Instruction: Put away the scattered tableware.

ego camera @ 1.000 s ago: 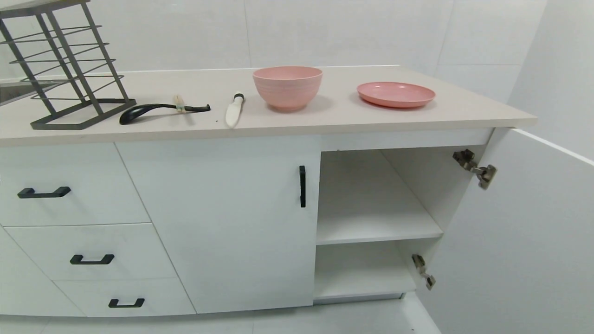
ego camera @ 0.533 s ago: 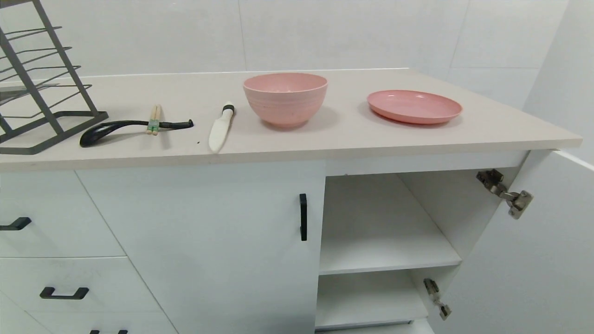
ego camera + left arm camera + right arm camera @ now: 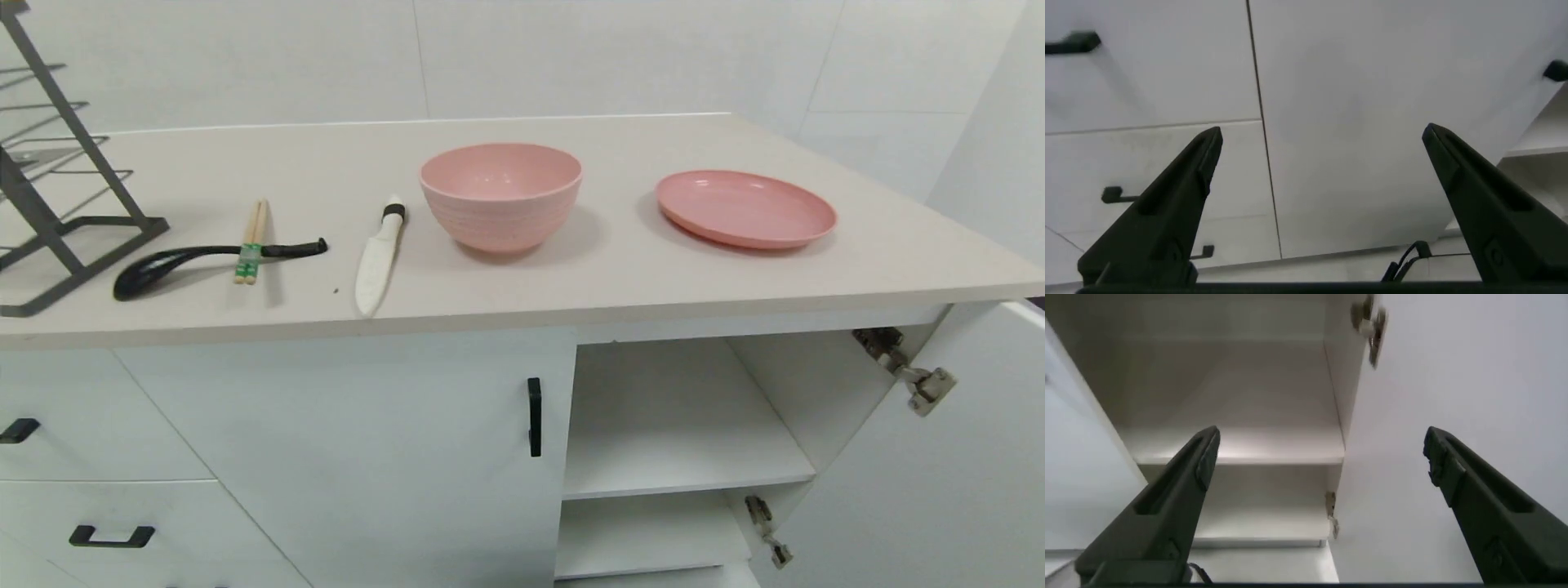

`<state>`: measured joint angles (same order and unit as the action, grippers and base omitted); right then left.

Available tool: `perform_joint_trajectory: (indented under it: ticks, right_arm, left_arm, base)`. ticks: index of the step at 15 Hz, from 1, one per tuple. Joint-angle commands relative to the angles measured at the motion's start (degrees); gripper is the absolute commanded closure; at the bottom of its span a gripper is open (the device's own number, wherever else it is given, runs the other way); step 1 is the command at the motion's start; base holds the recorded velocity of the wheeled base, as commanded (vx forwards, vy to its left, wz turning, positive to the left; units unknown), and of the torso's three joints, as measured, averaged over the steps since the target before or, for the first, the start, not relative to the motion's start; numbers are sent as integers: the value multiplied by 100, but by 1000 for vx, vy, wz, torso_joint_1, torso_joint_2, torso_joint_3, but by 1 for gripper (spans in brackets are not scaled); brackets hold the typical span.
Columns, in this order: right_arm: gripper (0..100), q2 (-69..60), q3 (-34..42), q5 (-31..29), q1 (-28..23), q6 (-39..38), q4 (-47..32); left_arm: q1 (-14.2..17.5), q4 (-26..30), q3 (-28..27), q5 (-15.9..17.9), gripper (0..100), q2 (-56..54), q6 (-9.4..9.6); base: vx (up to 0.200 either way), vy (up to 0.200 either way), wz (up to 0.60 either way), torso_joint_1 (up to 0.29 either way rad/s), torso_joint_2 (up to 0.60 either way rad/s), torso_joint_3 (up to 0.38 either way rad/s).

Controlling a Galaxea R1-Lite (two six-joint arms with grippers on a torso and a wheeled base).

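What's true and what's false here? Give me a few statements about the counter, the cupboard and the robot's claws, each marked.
1. The pink bowl stands between the knife and the pink plate. True.
2. The chopsticks lie inside the bowl. False: they lie across the black ladle on the countertop.
3. The right-hand cupboard door is open. True.
4. The plate sits on a cupboard shelf. False: it is on the countertop.
5. The left gripper and right gripper are open and empty. True.
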<state>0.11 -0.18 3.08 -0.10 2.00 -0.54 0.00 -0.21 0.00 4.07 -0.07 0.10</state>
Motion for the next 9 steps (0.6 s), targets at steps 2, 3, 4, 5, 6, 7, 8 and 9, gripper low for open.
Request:
perform_joint_trajectory:
  ticks: [2, 3, 4, 5, 6, 7, 8, 9]
  right_arm:
    - [0, -2, 1, -1, 1, -7, 1]
    - [0, -2, 1, -1, 1, -7, 1]
    - [0, -2, 1, -1, 1, -33, 1]
    - [0, -2, 1, -10, 1, -77, 1]
    - [0, -2, 1, -10, 1, -77, 1]
    - [0, -2, 1, -10, 1, -77, 1]
    - [0, -2, 1, -10, 1, -77, 1]
    - [0, -2, 1, -10, 1, -77, 1]
  left_arm:
    - [0, 3, 0, -3, 0, 7, -1]
    - [0, 3, 0, 6, 0, 7, 8]
    - [0, 3, 0, 6, 0, 7, 8]
    - [0, 3, 0, -3, 0, 7, 17]
    - [0, 3, 0, -3, 0, 7, 17]
    - [0, 3, 0, -3, 0, 7, 17]
    - [0, 3, 0, -3, 0, 7, 17]
    - [0, 3, 0, -3, 0, 7, 17]
  base:
    - [0, 0, 0, 178, -689, -183]
    - [0, 0, 0, 217, -574, -227]
    - [0, 0, 0, 242, -515, -222]
    - [0, 0, 0, 246, -486, -207]
    - [0, 0, 0, 198, -466, -222]
    - [0, 0, 0, 85, -481, -217]
    - [0, 0, 0, 51, -481, -222]
    - [0, 0, 0, 159, -481, -217]
